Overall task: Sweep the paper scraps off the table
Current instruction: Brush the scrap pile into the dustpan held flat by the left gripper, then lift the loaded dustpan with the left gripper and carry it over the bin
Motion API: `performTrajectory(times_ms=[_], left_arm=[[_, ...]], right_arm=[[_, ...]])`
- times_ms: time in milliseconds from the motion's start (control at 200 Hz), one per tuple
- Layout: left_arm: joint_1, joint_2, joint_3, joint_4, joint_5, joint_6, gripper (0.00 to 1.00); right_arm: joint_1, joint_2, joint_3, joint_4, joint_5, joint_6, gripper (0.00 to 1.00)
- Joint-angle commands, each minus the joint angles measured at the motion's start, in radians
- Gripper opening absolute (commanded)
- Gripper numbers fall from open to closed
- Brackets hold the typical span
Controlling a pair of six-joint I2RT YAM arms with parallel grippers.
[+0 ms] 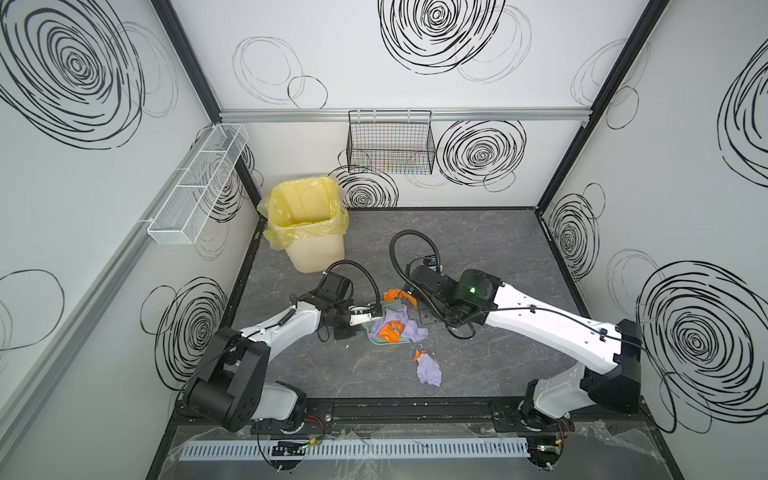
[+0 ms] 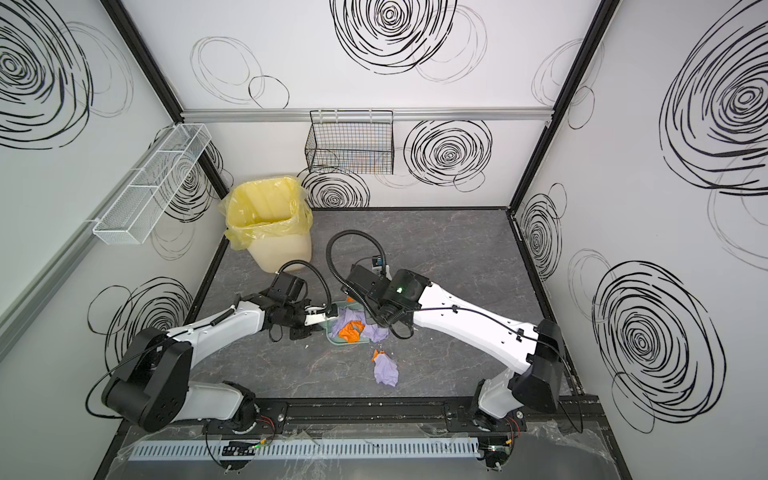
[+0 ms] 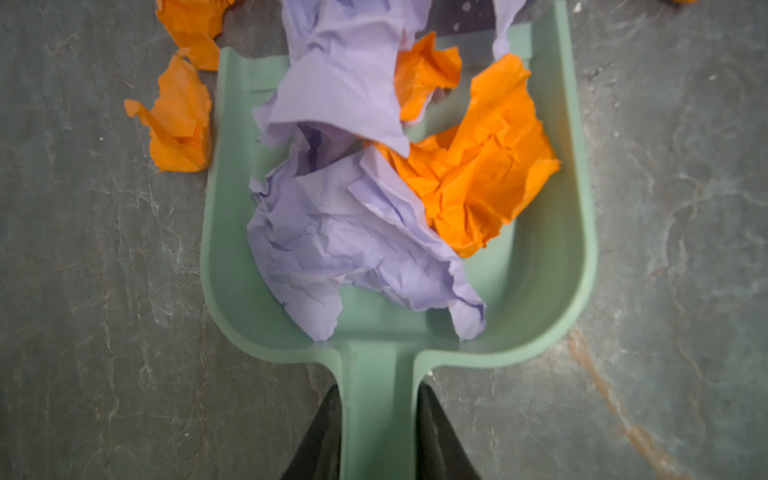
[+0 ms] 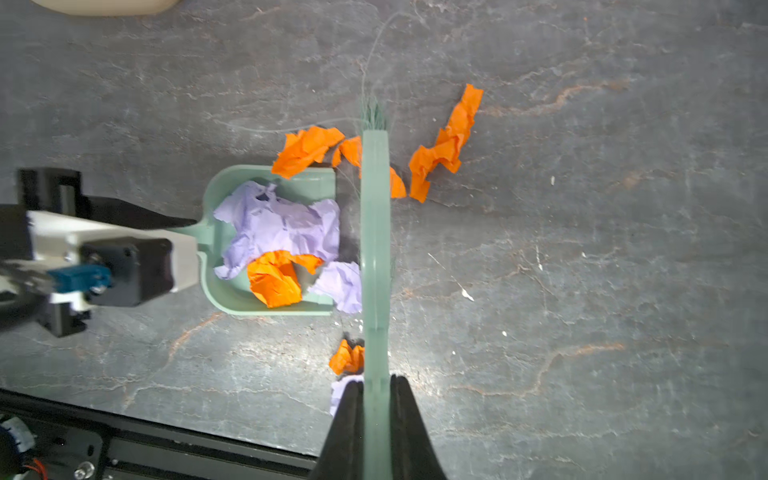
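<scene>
Nearest me one loose wad [image 1: 428, 370] lies on the desk [image 1: 498, 249], further my left tool [image 3: 378, 415] pinches the dustpan [image 3: 540, 291] w/ most paper scraps [image 3: 332, 232] piled high, my right tool [image 4: 376, 395] pinches the brush [image 4: 375, 228], and a too quick stroke may, I think, spill the pile or flick away the orange bits [image 4: 444, 149] beyond.

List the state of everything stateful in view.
dustpan: flat on table, partly filled
brush: across dustpan's mouth
paper scraps: some in dustpan, several on table
left gripper: shut on dustpan handle
right gripper: shut on brush handle
bin: upright, open, lined
</scene>
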Motion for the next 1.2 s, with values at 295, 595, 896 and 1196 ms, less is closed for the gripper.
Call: performTrajectory(times_ms=[295,595,896,1196], left_arm=[[0.070,-0.052,0.012,-0.059,0.133,0.039,0.00],[0.095,-0.205,0.102,-0.201,0.177,0.045,0.00],[0.164,-0.292,0.344,-0.457,0.198,0.120,0.00],[0.366,-0.169,0.664,-0.708,0.259,0.313,0.00]], right_arm=[[-0.033,-0.222,-0.303,-0.057,-0.010,0.134,0.00],[-0.107,-0.290,-0.397,0.053,-0.017,0.074,0.00],[-0.164,-0.252,-0.412,0.099,-0.064,0.035,0.00],[-0.175,-0.269,-0.440,0.148,-0.077,0.025,0.00]])
